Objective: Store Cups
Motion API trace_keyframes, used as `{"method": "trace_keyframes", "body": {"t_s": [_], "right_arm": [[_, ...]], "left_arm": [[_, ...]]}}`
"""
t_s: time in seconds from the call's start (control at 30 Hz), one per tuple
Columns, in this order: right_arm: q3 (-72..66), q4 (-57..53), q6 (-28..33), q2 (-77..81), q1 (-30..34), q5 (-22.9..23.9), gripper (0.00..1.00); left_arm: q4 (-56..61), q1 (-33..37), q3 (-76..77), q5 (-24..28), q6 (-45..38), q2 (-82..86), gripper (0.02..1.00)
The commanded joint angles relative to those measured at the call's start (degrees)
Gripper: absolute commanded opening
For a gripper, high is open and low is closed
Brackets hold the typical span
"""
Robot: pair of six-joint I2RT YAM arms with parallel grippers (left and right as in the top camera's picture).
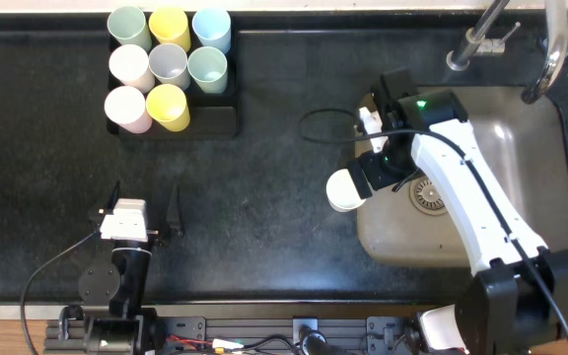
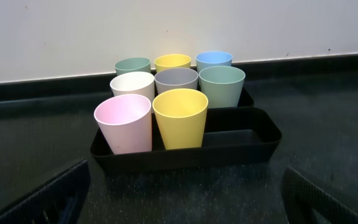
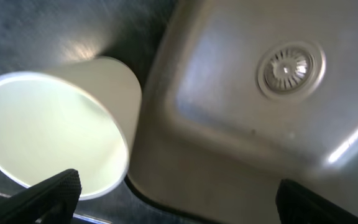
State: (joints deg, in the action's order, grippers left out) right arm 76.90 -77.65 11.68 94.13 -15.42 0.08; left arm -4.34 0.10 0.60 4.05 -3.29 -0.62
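Eight cups (image 1: 169,65) stand in the tray (image 1: 220,120) with one slot free, and the white cup (image 1: 343,190) sits on the counter (image 1: 264,227) at the sink (image 1: 521,128) rim below my spread right fingers (image 3: 48,193), my left fingers (image 2: 55,193) likewise spread.

Totals nine cups (image 1: 343,190) — two yellow cups (image 1: 169,106), two green cups (image 1: 207,67), two white cups (image 1: 129,64), one pink cup (image 1: 126,106), one grey cup (image 1: 169,64), one blue cup (image 1: 211,27) — plus one black tray (image 1: 215,120), one steel sink (image 1: 521,138), one drain (image 1: 429,194), one tap (image 1: 476,39) and two robot arms (image 1: 481,212).

White cup (image 3: 61,124) rim partly behind right jaws
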Motion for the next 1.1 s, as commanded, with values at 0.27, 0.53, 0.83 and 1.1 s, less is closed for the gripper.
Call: {"method": "trace_keyframes", "body": {"t_s": [0.27, 0.53, 0.83, 1.1], "right_arm": [[1.64, 2.03, 6.38, 4.66, 0.17, -6.03, 0.998], [1.64, 3.43, 6.38, 6.4, 0.17, -3.17, 1.0], [1.62, 3.74, 6.34, 6.67, 0.04, -3.69, 0.045], [4.22, 2.1, 4.48, 5.51, -0.44, -3.63, 0.042]], "left_arm": [[-0.13, 0.07, -0.13, -0.28, 0.57, 0.46, 0.998], [-0.15, 0.07, -0.13, -0.28, 0.57, 0.46, 0.998], [-0.15, 0.07, -0.13, -0.28, 0.57, 0.46, 0.998], [-0.13, 0.07, -0.13, -0.28, 0.57, 0.46, 0.998]]}}
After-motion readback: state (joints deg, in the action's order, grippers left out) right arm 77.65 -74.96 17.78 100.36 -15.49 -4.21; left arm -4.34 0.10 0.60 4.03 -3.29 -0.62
